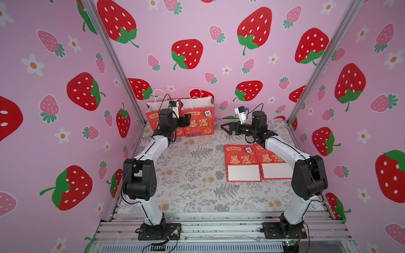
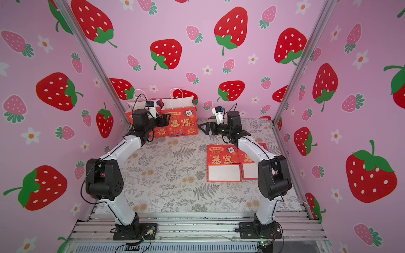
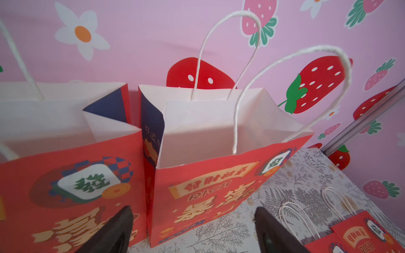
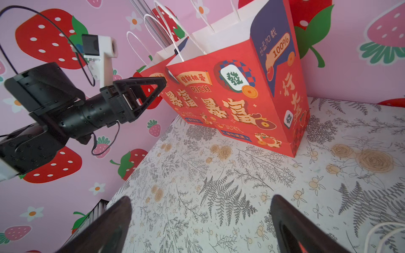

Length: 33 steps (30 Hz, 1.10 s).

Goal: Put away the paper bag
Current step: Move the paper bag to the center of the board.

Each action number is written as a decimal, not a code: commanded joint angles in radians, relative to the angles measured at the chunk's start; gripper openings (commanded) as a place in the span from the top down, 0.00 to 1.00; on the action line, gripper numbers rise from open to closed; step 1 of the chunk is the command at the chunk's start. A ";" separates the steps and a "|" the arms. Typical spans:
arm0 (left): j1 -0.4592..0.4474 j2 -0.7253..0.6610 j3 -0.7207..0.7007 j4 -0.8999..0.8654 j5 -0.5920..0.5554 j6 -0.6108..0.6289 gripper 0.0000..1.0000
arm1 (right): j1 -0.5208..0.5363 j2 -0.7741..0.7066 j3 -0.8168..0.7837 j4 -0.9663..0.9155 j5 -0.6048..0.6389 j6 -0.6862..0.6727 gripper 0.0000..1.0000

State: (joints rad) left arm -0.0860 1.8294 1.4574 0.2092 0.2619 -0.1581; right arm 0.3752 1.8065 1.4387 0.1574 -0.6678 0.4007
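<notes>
Top views: two upright paper bags (image 1: 199, 120) side by side against the back wall (image 1: 219, 65), mouths open; two flat paper bags (image 1: 241, 156) side by side on the table (image 1: 192, 179), one partly hidden by the right arm. Left gripper (image 1: 186, 121) before the upright fronts; right gripper (image 1: 225, 128) above bare table between the two groups. Left wrist: jaws spread, nothing between them, tips just short of the upright paper bags (image 3: 208, 192). Right wrist: jaws wide apart, empty, over the table; a flat bag's cord handle (image 4: 383, 230) at the frame edge. Probable step: grabbing an upright bag. Recommended: level approach, pinch on the cord handle or top edge, not the panel; lift clear before carrying; wide berth around the flat pair.
</notes>
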 commanded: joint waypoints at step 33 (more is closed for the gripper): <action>-0.148 -0.166 -0.148 -0.103 0.039 0.010 1.00 | 0.005 -0.244 -0.174 0.006 0.001 0.003 0.08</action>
State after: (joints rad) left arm -0.2211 1.7054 1.3415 0.1131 0.3286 -0.1673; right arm 0.3752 1.6012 1.2793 0.1555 -0.6689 0.4042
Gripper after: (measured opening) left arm 0.047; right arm 0.920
